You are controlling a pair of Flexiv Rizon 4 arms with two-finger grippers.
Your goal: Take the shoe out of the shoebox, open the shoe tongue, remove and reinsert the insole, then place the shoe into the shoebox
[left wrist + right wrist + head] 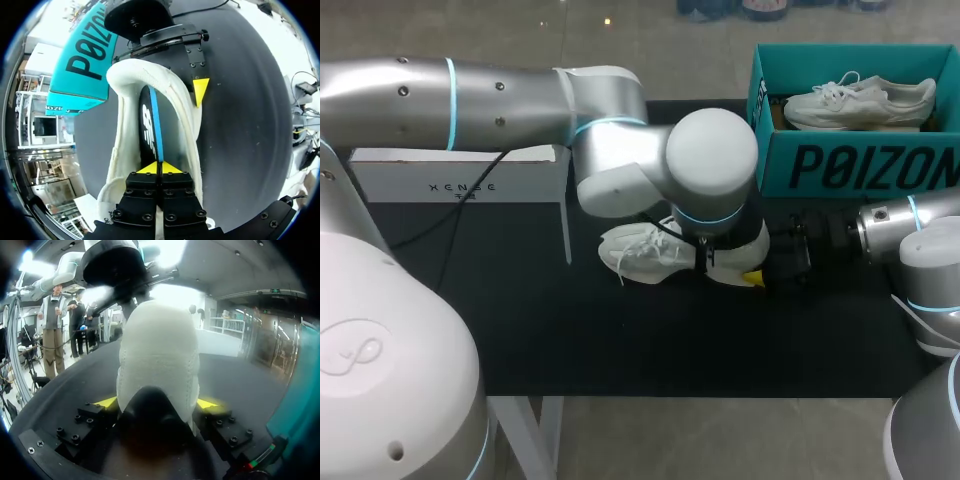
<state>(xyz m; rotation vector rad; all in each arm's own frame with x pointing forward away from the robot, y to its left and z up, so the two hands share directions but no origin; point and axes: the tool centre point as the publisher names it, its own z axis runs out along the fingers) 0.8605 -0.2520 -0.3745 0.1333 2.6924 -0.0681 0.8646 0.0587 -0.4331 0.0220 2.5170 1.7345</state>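
A white shoe point(642, 250) lies on the black mat point(620, 340), toe to the left. My left arm reaches over it from above. In the left wrist view the left gripper point(160, 168) is inside the shoe's opening, its yellow tips pressed together on the edge of the dark insole point(151, 125) with a blue stripe. My right gripper point(157, 403) comes in from the right, and its two fingers clasp the shoe's heel point(159, 355) from both sides. One right fingertip point(200, 90) shows beside the heel. The teal shoebox point(860, 165) stands at the back right.
A second white shoe point(860, 100) lies inside the shoebox. A white box-like stand point(460, 182) sits at the mat's back left. The shoebox wall point(82, 65) is close behind the right gripper.
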